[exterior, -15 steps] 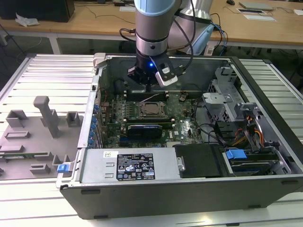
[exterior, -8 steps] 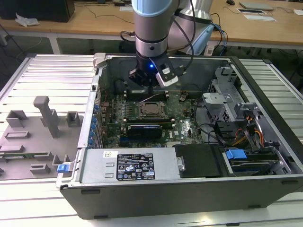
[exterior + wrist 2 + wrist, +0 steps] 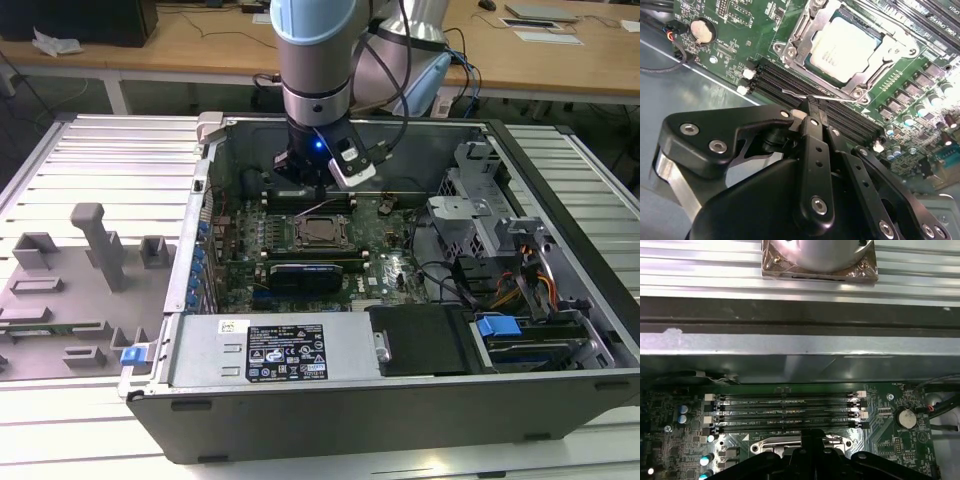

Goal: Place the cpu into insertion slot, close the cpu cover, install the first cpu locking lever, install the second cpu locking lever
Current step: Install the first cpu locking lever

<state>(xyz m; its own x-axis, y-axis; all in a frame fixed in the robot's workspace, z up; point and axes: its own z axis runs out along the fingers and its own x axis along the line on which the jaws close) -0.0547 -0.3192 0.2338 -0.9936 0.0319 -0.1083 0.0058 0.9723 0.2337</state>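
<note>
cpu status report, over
Gripper shut, fingers at a locking lever. Cpu seated, cpu cover down over it. Memory slots close beside the fingers.

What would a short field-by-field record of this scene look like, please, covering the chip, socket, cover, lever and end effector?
chip: pale silver-grey square cpu, seated in the socket
socket: black-rimmed square insertion slot on the green motherboard
cover: thin silvery metal frame plate, lying down around the chip
lever: thin metal wire lever, raised at an angle from the socket's corner
end effector: black, tip at the lever, above the long black memory slots; contact unclear
setting: open dark computer case
</note>
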